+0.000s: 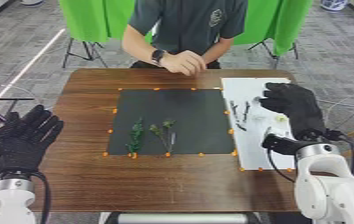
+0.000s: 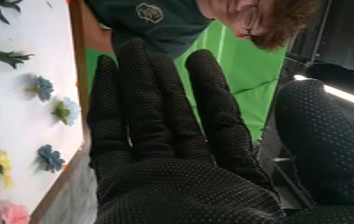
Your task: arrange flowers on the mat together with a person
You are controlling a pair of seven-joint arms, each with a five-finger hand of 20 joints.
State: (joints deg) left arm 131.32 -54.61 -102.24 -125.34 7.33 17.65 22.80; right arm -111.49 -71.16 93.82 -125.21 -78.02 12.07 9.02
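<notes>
In the head view my right hand (image 1: 291,107) is above the right part of the white sheet, open and holding nothing. My left hand (image 1: 24,140) stays open beside the table's left edge. On the black mat (image 1: 156,107) lie a green leafy stem (image 1: 136,135) and, to its right, thinner sprigs (image 1: 167,134). Dark stems (image 1: 242,112) rest on the white sheet. The right wrist view has my right hand (image 2: 178,180) with straight fingers, beside blue flowers (image 2: 42,88), a pale blue flower (image 2: 67,111), a yellow flower (image 2: 3,169) and a pink flower (image 2: 13,212) on the sheet.
Across the table a person sits with hands (image 1: 184,63) together at the far edge, touching none of the flowers. The white sheet (image 1: 253,86) adjoins the mat's right side. Orange markers line both, and brown wood (image 1: 156,190) borders the mat's near side.
</notes>
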